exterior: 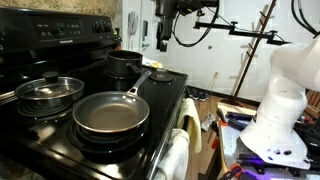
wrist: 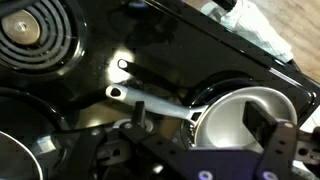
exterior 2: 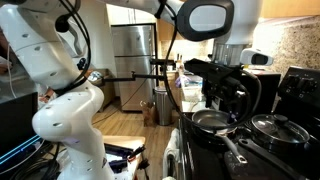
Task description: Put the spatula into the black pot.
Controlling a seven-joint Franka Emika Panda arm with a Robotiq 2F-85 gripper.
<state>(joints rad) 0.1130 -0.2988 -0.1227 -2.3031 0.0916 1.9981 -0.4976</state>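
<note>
- The gripper (exterior: 163, 38) hangs above the rear corner of the stove (exterior: 168, 100), jaws spread wide and holding nothing. In the wrist view its fingers (wrist: 265, 130) stand well apart.
- The spatula (exterior: 158, 75) lies flat on the stove top near its outer edge, below the gripper and a little toward the front. The coming move is, by my reading, mostly a straight descent with a small shift forward.
- Its long axis is too small to read with certainty in an exterior view. I cannot pick it out in the wrist view, so the jaw alignment needs checking on the way down.
- The pot (exterior: 124, 63) stands on the rear burner, near the spatula and on the side away from the stove edge. The carry after the grasp looks short and sideways.
- There is only one arm, so no choice of reach arises.
- Surface: the stove top is glossy black enamel. A thin flat spatula lying flush on it probably gives little to pinch and may slide under the fingertips.
- Room: the pan handle (exterior: 138, 84) ends just beside the spatula, so space is tight on that side, and the stove edge bounds the other side.
- The pan (exterior: 110, 115) sits in front. The lidded pan (exterior: 50, 92) is well apart and out of the way.
</note>
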